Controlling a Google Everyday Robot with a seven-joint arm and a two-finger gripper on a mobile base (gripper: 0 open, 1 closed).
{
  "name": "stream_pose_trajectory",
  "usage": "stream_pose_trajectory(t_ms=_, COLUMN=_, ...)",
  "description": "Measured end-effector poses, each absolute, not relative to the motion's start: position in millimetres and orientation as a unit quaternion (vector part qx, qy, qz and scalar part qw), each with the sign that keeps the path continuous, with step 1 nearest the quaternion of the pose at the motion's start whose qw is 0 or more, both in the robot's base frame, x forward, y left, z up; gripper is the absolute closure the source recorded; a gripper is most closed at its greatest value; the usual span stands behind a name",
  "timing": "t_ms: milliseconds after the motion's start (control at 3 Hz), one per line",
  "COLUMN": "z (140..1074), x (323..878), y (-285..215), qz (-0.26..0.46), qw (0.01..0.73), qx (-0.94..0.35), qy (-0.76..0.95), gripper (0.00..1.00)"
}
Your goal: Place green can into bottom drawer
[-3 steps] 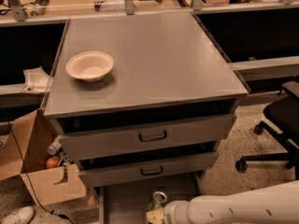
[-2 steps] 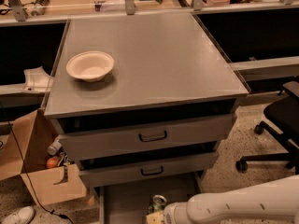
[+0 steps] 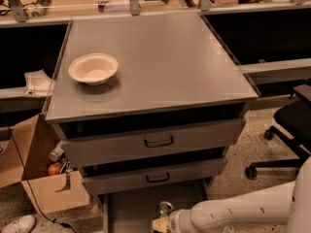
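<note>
Little has shifted over the past second: the green can [image 3: 164,209] stays at the same spot and the white arm [image 3: 233,212] has only settled slightly in the view.

At 8 o'clock an open cardboard box [image 3: 41,191] sits on the speckled floor against the cabinet's left side, with an orange object [image 3: 54,169] inside it. A white shoe [image 3: 17,224] lies below the box. On the grey cabinet top [image 3: 165,57] a cream bowl [image 3: 93,68] rests at about 10 o'clock, well apart from everything else.

Below the top, the two upper drawers [image 3: 150,142] stand slightly pulled out and overhang the back of the bottom drawer [image 3: 132,208], which is drawn out at 6 o'clock. The green can stands upright over this drawer's floor, towards its right side.

The gripper [image 3: 160,224] is just below the can at 6 o'clock and appears to touch it; whether it is clamped on the can cannot be told. The arm reaches in from 4 o'clock. A black office chair [image 3: 291,125] stands at 3 o'clock, near the arm
</note>
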State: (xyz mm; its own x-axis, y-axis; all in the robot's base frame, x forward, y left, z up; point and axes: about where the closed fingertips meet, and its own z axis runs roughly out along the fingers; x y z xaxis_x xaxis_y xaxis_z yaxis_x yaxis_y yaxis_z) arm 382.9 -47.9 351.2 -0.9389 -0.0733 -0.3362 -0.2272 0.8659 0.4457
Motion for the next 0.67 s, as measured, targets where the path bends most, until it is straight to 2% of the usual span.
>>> stream_pose_trajectory(t_ms=667, z=345.9, x=389.9, y=-48.0, qz=0.239, qw=0.173, qx=-0.048, qy=0.954, gripper=1.00)
